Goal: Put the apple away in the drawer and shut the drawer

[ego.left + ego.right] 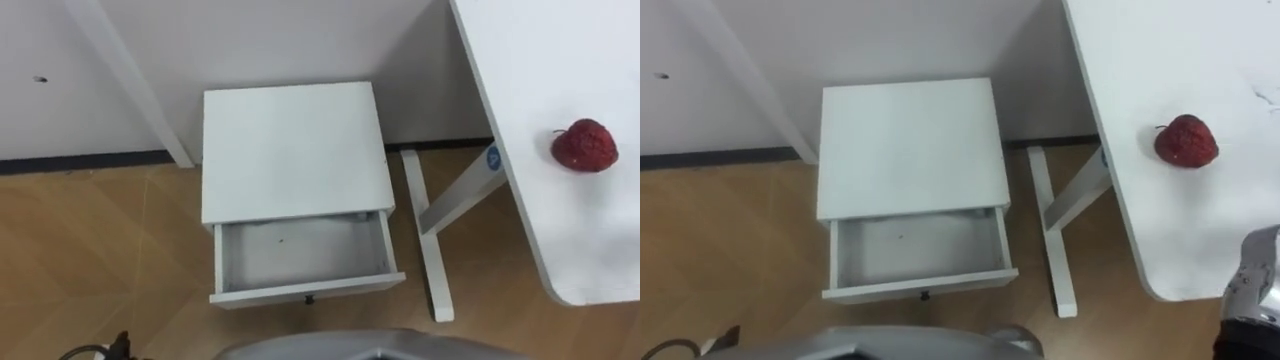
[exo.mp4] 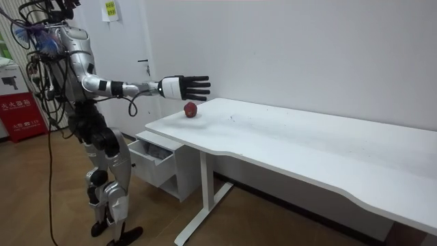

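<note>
A red apple (image 1: 585, 146) lies on the white table (image 1: 540, 60) at my right, close to its near edge. On the floor to the left of the table stands a small white cabinet (image 1: 290, 150). Its drawer (image 1: 305, 289) is pulled out towards me and holds nothing. In the room view I stand in front of the cabinet with my right arm stretched out level. My right hand (image 2: 183, 87) is open, fingers straight, a little above and beside the apple (image 2: 190, 109) without touching it. Part of that arm's forearm (image 1: 1252, 285) shows at the lower right of the right eye view.
A white table leg with its floor foot (image 1: 432, 255) stands just right of the cabinet. A slanted white beam (image 1: 130, 80) leans along the wall behind the cabinet's left. Wooden floor (image 1: 100, 260) lies to the left of the drawer.
</note>
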